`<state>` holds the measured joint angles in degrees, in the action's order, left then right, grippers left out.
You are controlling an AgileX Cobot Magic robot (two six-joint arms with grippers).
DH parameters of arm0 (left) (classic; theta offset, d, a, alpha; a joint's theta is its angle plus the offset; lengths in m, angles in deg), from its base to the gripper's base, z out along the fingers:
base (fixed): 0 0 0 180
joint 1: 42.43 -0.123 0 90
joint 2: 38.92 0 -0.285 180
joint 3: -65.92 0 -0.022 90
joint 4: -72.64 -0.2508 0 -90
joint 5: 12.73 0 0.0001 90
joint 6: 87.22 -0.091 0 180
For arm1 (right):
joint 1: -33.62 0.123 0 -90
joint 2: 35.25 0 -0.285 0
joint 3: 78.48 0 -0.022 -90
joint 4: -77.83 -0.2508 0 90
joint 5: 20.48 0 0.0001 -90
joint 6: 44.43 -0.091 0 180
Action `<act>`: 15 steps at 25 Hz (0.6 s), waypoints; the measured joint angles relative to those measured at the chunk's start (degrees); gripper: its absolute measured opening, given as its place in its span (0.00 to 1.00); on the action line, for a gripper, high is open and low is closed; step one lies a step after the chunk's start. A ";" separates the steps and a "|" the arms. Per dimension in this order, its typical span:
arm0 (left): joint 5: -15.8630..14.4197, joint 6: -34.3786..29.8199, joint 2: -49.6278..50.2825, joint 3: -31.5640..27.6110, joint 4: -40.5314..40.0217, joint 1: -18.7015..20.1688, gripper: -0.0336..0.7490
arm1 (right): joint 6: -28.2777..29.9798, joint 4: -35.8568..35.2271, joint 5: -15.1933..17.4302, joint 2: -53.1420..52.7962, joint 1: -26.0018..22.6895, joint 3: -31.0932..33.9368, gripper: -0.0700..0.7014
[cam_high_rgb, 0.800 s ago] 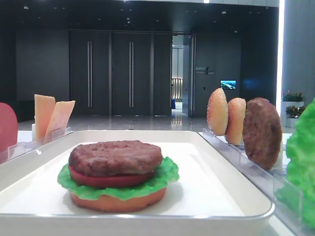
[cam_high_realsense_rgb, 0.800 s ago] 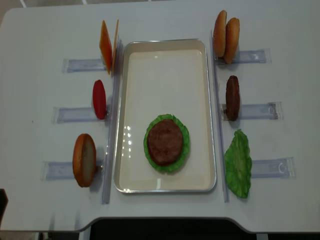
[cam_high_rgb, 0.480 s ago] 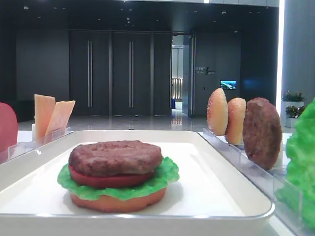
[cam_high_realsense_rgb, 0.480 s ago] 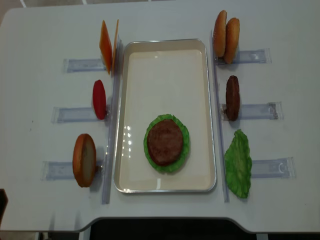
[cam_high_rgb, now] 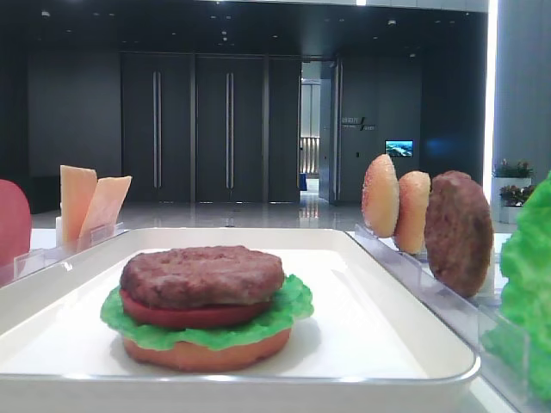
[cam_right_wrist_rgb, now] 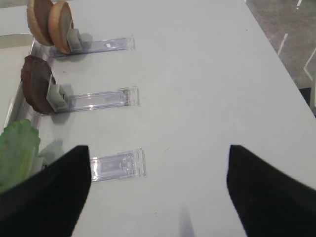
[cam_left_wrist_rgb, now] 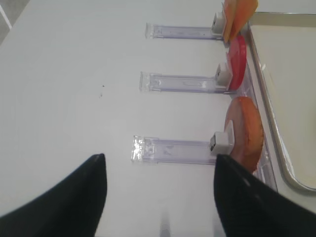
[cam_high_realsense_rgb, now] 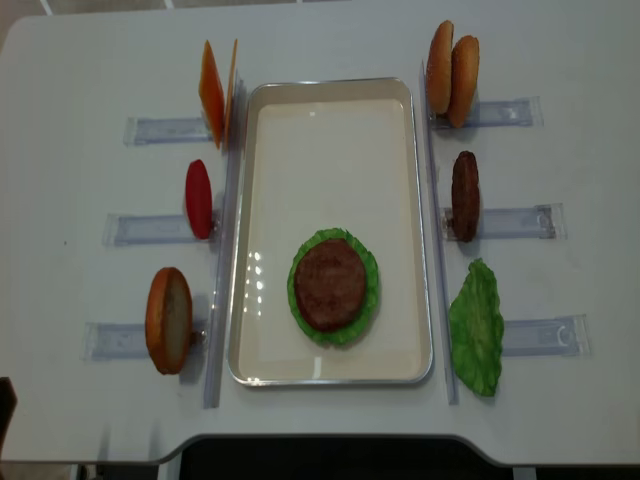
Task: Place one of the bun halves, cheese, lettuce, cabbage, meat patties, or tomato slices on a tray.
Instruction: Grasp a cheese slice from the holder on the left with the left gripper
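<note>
Both empty: left gripper (cam_left_wrist_rgb: 160, 197) and right gripper (cam_right_wrist_rgb: 158, 190), jaws spread, back near table edge. On large white rimmed tray (cam_high_realsense_rgb: 330, 120), half-built burger; thin orange cheese squares (cam_high_realsense_rgb: 216, 92) upright in clear holder, easy to pinch.

The tray (cam_high_realsense_rgb: 335, 95) lies in the middle of the table (cam_high_realsense_rgb: 80, 70). On its near half sits a stack: bun, lettuce, tomato, patty (cam_high_realsense_rgb: 330, 283) on top. Left of the tray, far to near, stand cheese slices (cam_high_realsense_rgb: 216, 92), a tomato slice (cam_high_realsense_rgb: 198, 198) and a bun half (cam_high_realsense_rgb: 168, 319). Right of it stand two bun halves (cam_high_realsense_rgb: 452, 72), a patty (cam_high_realsense_rgb: 465, 195) and a lettuce leaf (cam_high_realsense_rgb: 476, 326).
</note>
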<state>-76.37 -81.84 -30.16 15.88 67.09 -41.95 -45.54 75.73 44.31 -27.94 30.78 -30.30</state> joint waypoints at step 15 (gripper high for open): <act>0.23 0.05 29.82 10.37 1.23 0.00 0.70 | 0.00 0.00 0.00 0.00 0.00 0.00 0.79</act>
<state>-76.13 -81.79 -0.34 26.25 68.31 -41.95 -45.54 75.73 44.31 -27.94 30.78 -30.30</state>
